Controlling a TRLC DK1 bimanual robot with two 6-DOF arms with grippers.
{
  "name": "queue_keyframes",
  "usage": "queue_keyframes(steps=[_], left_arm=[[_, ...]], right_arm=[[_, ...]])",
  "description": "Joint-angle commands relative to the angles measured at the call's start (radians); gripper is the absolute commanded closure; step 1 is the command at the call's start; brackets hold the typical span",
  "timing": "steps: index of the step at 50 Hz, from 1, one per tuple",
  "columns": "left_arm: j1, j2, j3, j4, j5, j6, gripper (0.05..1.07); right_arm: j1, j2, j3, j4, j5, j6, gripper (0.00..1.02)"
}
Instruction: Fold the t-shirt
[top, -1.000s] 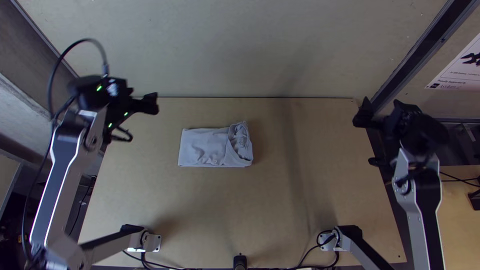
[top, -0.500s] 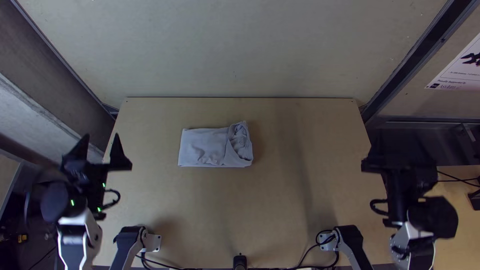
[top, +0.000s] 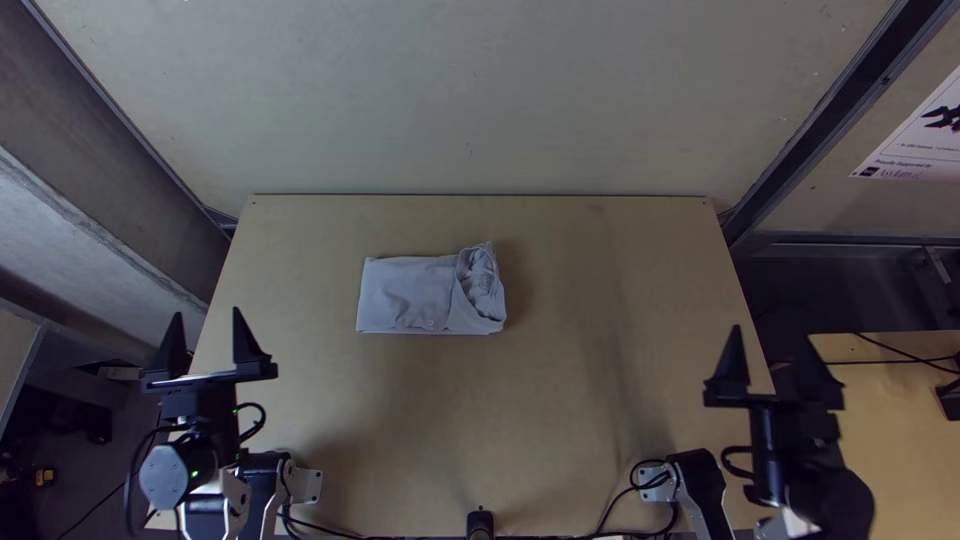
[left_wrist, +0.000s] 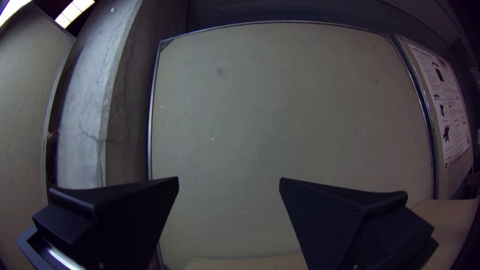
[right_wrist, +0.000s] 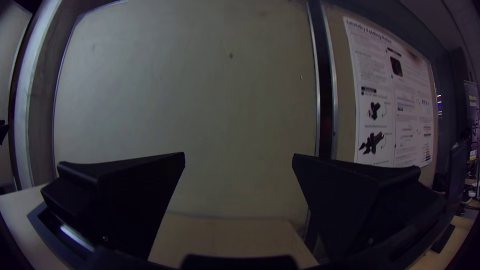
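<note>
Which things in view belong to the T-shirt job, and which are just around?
Job:
- grey T-shirt, folded into a compact rectangle
- left gripper, open
- right gripper, open
- wooden table under the shirt

Just around:
- printed poster on the wall
- black cables at the right

I have my left hand (top: 207, 312) over the tabletop's (top: 600, 400) left edge, its fingers (left_wrist: 330, 215) spread wide and pointing toward the far side. My right hand (top: 772, 335) matches it over the right edge, fingers wide apart too. My left arm (top: 215, 505) and right arm (top: 700, 490) sit folded at the near corners.
</note>
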Motion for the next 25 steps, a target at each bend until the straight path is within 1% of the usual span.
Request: queue_keyframes(steps=[1,5,11,17,19,20,23,25], left_arm=[[0.001,-0.017,-0.114,0.072,-0.007,-0.01,0.1],[-0.007,-0.017,-0.173,0.098,-0.003,-0.012,0.1],[-0.01,-0.017,-0.23,0.092,-0.003,-0.023,0.1],[-0.01,-0.017,-0.296,0.09,-0.004,-0.01,0.1],[-0.01,-0.017,-0.311,0.078,-0.004,-0.007,0.1],[-0.01,-0.017,-0.313,0.049,-0.004,-0.007,0.1],[-0.012,-0.017,-0.313,-0.062,-0.003,-0.024,0.1],[-0.016,-0.017,-0.313,-0.123,0.0,-0.042,0.1]], right_arm=[[0.0,-0.005,-0.122,0.052,0.004,-0.011,0.04],[0.003,-0.005,-0.231,0.157,0.003,0.012,0.04],[0.01,-0.007,-0.398,0.337,0.001,0.015,0.04],[0.004,-0.007,-0.54,0.498,0.003,0.014,0.04],[0.004,-0.007,-0.577,0.521,0.003,0.012,0.04],[0.003,-0.007,-0.591,0.522,0.003,0.009,0.04],[0.003,-0.007,-0.591,0.449,0.003,0.014,0.04],[0.003,-0.007,-0.591,0.43,0.001,0.02,0.04]])
